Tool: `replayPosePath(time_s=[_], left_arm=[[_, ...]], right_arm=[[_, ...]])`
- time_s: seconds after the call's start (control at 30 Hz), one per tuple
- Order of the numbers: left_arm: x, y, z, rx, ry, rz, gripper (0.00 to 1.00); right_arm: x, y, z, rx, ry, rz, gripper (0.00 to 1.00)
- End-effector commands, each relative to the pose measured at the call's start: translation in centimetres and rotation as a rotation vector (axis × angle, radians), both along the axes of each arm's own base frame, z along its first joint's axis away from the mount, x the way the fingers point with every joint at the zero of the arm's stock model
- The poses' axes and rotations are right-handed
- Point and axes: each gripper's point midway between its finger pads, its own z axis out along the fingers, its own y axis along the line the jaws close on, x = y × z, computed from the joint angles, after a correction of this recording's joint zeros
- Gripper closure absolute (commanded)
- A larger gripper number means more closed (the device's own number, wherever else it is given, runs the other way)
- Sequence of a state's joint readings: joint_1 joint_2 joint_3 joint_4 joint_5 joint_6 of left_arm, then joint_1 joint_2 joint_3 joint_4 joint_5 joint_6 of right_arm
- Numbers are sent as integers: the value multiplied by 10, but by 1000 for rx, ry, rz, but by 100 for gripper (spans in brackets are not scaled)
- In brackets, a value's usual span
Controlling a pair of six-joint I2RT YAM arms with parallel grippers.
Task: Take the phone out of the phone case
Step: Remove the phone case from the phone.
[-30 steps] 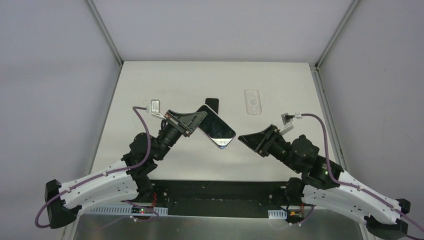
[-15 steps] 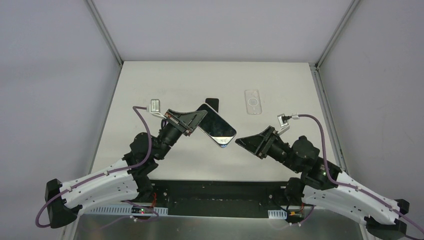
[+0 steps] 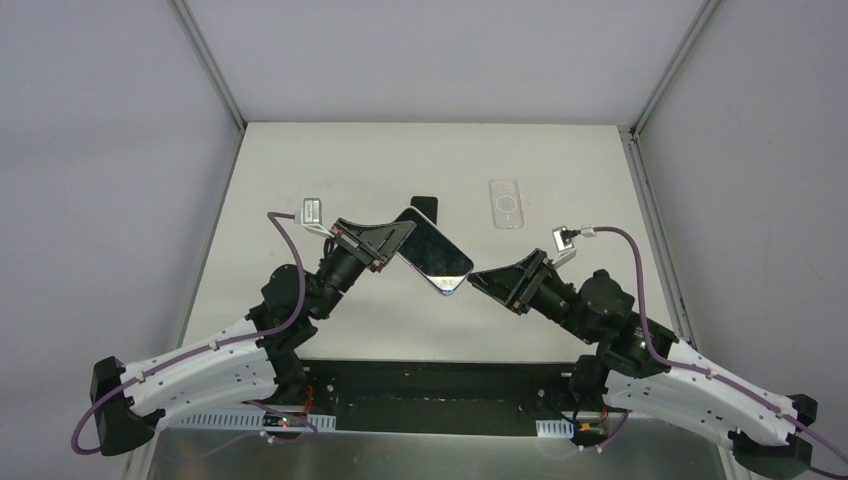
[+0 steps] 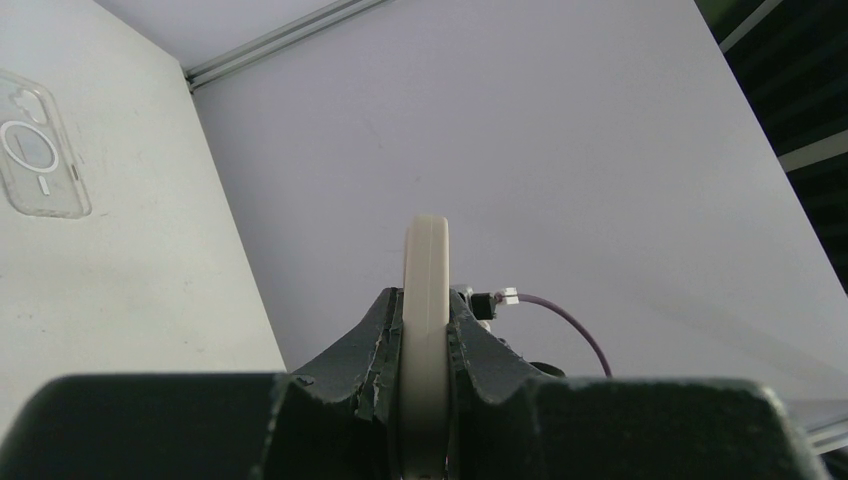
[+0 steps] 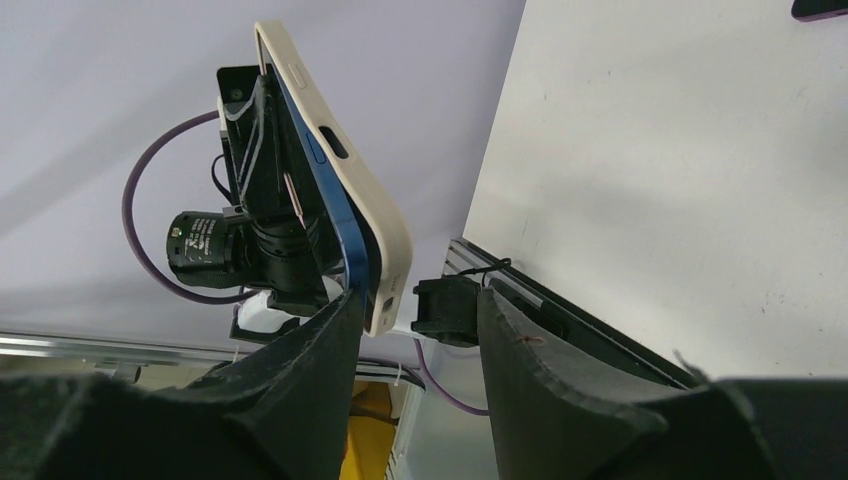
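Two claws: left claw (image 4: 427, 320) clamped on cream rubbery phone case (image 5: 382, 215), right claw (image 5: 418, 300) apart around its corner.
Blue glass-faced phone (image 5: 345, 225) stiff, slick, fragile; case lip probably soft, peel there.

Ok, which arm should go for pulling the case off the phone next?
Right. The left hand is shut on the cased phone, holding it up off the table, so it is taken. The right hand is open and empty, with a corner of the case right at its fingers.
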State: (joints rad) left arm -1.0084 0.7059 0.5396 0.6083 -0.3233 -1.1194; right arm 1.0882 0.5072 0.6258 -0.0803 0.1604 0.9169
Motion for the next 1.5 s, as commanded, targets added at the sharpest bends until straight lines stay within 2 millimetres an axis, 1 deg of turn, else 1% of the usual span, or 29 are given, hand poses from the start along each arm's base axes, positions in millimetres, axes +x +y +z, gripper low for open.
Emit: replayPosePath(time_s=[0.0,0.3,0.47,0.7,0.8,0.87,0.97,1.07,1.13,1.23,1.37,1.47], left_arm=[[-13,14,58,-181,-81,-28,100],[-14,13,58,-182,-81,-40,100],[-15,11,58,-183,-80,-47,100],[-15,4,56,-179,-70,-73,100],[-16,2,58,-181,-68,-89,100],[-16,-1,56,-181,-60,-93,100],[-13,-4,51,-178,-41,-94,100],[-8,-9,42,-180,-5,-91,100],[-3,-14,32,-184,34,-92,100],[2,-20,20,-188,80,-98,100],[5,-26,8,-179,110,-103,100],[5,-33,2,-165,124,-125,100]], right_arm=[[7,-4,16,71,-17,-46,51],[12,-3,7,58,10,-72,54],[13,-2,8,59,9,-76,54],[16,0,7,60,18,-88,52],[19,0,2,60,35,-104,53],[22,2,5,98,34,-112,54],[23,10,6,130,37,-96,55],[17,20,12,177,28,-40,55],[12,26,21,220,1,4,55],[9,25,33,300,-48,27,55],[9,21,35,344,-70,21,54],[9,25,32,323,-64,39,55]])
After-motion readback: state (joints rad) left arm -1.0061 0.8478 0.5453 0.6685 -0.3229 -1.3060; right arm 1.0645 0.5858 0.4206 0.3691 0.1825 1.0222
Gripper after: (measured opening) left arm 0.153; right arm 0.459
